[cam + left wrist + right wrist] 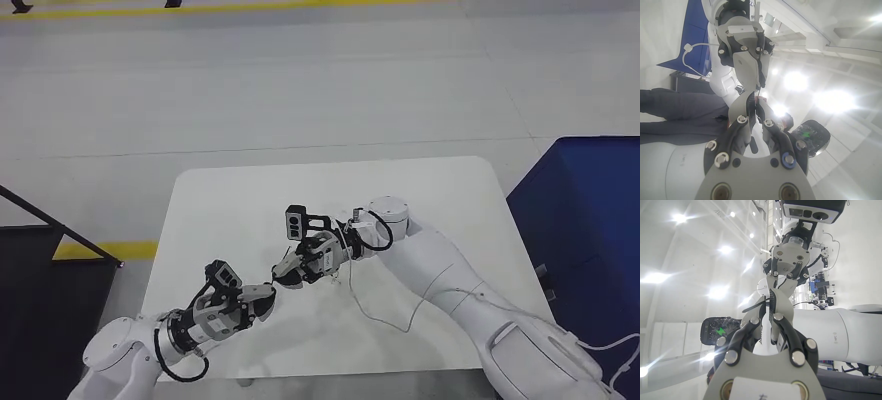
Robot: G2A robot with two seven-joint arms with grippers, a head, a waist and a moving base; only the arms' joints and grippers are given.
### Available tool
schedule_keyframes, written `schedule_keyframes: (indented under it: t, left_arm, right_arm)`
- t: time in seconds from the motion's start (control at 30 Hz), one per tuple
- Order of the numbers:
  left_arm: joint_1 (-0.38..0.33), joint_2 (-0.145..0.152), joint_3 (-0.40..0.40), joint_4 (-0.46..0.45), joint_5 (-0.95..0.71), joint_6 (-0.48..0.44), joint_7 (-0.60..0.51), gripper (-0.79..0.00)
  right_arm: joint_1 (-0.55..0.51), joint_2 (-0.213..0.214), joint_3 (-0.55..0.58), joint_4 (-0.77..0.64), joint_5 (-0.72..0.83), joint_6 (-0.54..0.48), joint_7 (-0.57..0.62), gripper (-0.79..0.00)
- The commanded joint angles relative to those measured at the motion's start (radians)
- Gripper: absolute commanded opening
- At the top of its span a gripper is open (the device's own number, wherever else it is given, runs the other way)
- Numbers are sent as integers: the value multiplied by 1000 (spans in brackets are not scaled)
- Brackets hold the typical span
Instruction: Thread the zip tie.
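1. Black tie [753, 308]: a thin strap, held in the air over the near-left part of the white table [440, 190], not touching it.
2. Right gripper [284, 272]: fingers clamped on the tie. One end of the strap sticks out free, to the side of the fingertips.
3. Left gripper [270, 292]: just near and left of the right gripper, tip to tip with it. Fingers pinched together; can't tell if the tie sits between them.
4. Left arm comes in from the near-left corner, right arm from the near-right. Both point at the meeting spot.
5. Left wrist view: a thin black strip lies along the right gripper's closed fingers, down to the left fingertips.
6. Can't tell whether the tail is through the head.
7. Blue cabinet [590, 230] stands right of the table, well apart from both grippers.
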Motion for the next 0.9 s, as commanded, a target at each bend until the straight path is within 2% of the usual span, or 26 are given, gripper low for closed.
schedule_keyframes:
  t: [0.0, 0.4, 0.43, 0.47, 0.57, 0.6, 0.63, 0.87]
  left_arm:
    - [1, 1, 1, -4, -2, 0, 3, -785]
    - [17, 10, -3, -20, -3, -3, -21, -785]
    - [19, 11, -6, -22, -6, -6, -17, -77]
    - [20, 12, -8, -24, -9, -4, -18, 0]
    - [22, 15, -13, -27, -11, 7, -21, 0]
    - [22, 16, -13, -28, -14, 10, -26, -262]
    - [22, 16, -14, -28, -15, 11, -28, -785]
    - [27, 21, -16, -31, -18, 3, -30, -785]
  right_arm:
    - [0, 1, -2, -1, -2, 0, 0, -785]
    - [4, 10, 6, 5, -40, -22, 0, -785]
    - [5, 11, 10, 6, -47, -30, 0, -785]
    - [4, 12, 14, 6, -50, -32, 0, -785]
    - [2, 15, 23, -3, -57, -27, 0, -785]
    - [0, 16, 26, -6, -58, -27, 0, -785]
    - [-2, 18, 29, -9, -60, -26, 0, -785]
    - [-14, 23, 44, -22, -71, -21, 0, -785]
